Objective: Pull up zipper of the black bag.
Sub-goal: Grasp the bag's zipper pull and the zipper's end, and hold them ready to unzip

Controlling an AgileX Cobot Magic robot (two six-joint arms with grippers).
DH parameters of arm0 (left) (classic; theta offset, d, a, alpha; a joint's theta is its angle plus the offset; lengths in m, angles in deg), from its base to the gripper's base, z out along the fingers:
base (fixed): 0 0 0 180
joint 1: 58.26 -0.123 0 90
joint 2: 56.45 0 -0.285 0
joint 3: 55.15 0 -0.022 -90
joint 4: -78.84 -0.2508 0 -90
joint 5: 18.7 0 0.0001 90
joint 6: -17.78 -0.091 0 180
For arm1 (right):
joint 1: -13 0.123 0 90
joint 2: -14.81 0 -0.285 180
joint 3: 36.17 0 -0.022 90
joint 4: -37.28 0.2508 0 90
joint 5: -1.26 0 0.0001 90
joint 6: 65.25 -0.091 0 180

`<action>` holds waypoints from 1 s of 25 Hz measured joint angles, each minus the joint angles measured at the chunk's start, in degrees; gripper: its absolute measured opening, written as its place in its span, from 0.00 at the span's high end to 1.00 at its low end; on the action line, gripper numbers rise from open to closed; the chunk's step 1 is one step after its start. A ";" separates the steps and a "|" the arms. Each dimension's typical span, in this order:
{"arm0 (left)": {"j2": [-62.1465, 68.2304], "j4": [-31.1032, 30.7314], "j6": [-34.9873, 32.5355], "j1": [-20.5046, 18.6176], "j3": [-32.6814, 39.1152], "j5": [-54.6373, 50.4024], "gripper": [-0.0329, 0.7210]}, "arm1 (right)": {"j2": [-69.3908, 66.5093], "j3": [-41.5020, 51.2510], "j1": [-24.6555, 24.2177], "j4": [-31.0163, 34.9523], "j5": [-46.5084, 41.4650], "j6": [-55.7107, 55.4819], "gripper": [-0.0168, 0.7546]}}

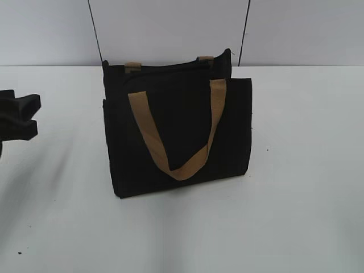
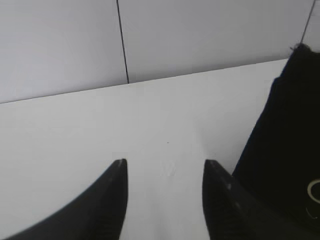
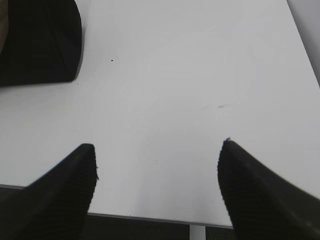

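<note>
Upright on the white table (image 1: 296,170), the black bag (image 1: 176,136) stands with 1 tan handle (image 1: 170,131) draped down its front. Left gripper (image 2: 165,167) hovers with jaws spread and nothing held, the bag just to its right. Right gripper (image 3: 157,150) gapes wide over bare tabletop, the bag ahead to its left. Zipper along the top edge is indistinct.

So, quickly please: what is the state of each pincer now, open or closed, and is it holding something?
Left pincer: open, holding nothing, beside the black bag.
Right pincer: open wide, holding nothing, over the bare table.
</note>
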 joint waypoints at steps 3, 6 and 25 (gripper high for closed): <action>4.20 -1.29 0.00 0.13 0.02 5.16 0.46 | 0.00 0.00 0.00 0.00 0.00 0.00 0.23; 6.23 -2.07 3.58 0.15 0.02 7.78 0.46 | 0.00 0.00 0.00 0.00 0.00 0.00 0.23; 29.60 -33.31 21.37 0.33 -7.62 17.55 0.46 | 0.00 0.00 0.00 0.00 0.00 0.00 0.23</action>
